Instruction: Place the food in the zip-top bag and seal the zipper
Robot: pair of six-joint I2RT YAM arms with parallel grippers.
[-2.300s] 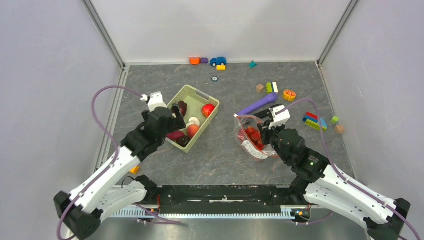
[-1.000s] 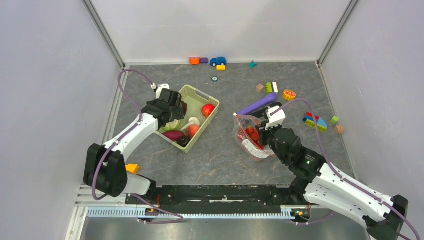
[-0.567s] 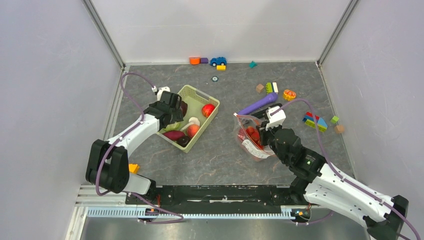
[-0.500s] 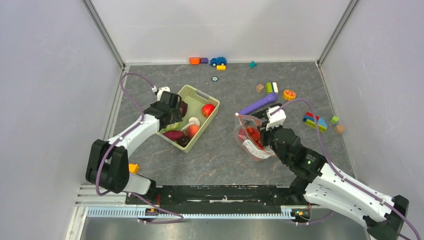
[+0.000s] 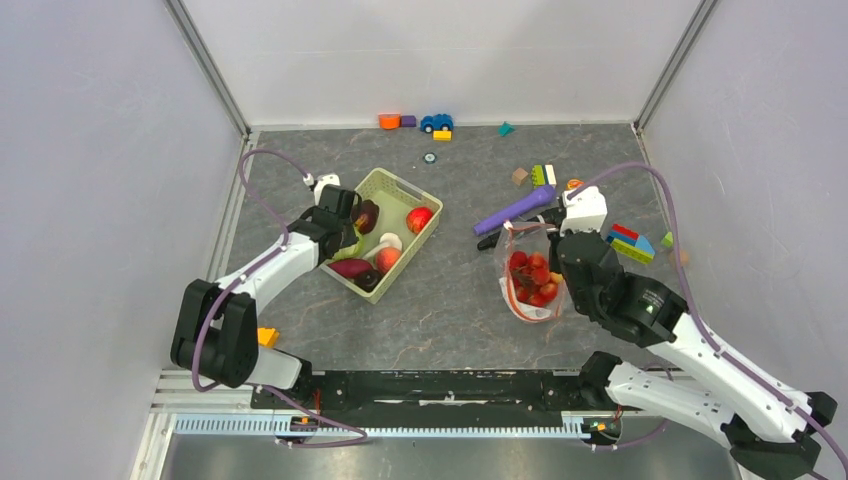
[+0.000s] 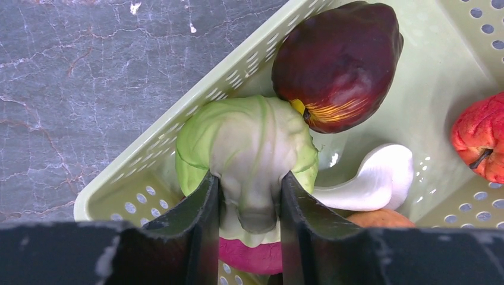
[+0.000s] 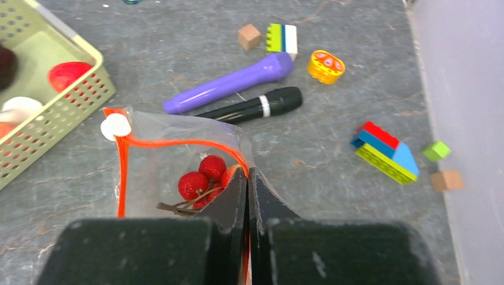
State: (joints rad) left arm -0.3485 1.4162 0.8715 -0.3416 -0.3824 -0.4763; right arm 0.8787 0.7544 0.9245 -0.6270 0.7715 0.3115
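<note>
Right of the light-green basket (image 5: 400,185) and about level with its middle, the right tool (image 7: 248,177) is pinched fully together on the rim of the clear zip-top bag (image 7: 151,166), with plastic caught between its fingers. We see the zipper (image 7: 172,142) unsealed, its orange-red strip curving round an open mouth, and red berries (image 7: 202,175) inside. We cannot tell whether the bag's bottom rests on the grey tabletop (image 5: 440,300).

Inside the basket, by its left wall, the left tool (image 6: 249,181) is clamped on the pale stem of the green cabbage (image 6: 243,133), both fingers (image 6: 205,202) pressed against it. A dark purple piece (image 6: 336,62) touches the cabbage. A white mushroom-like piece (image 6: 374,178) and a red apple (image 6: 481,142) lie toward the basket's right side.

Right of the basket and farther back than the bag, a purple handle (image 7: 229,83) and a black microphone (image 7: 255,107) lie side by side. An orange citrus slice (image 7: 325,65) and coloured blocks (image 7: 383,151) sit farther right. Well beyond the basket, at the back wall, stands a blue toy car (image 5: 436,122).
</note>
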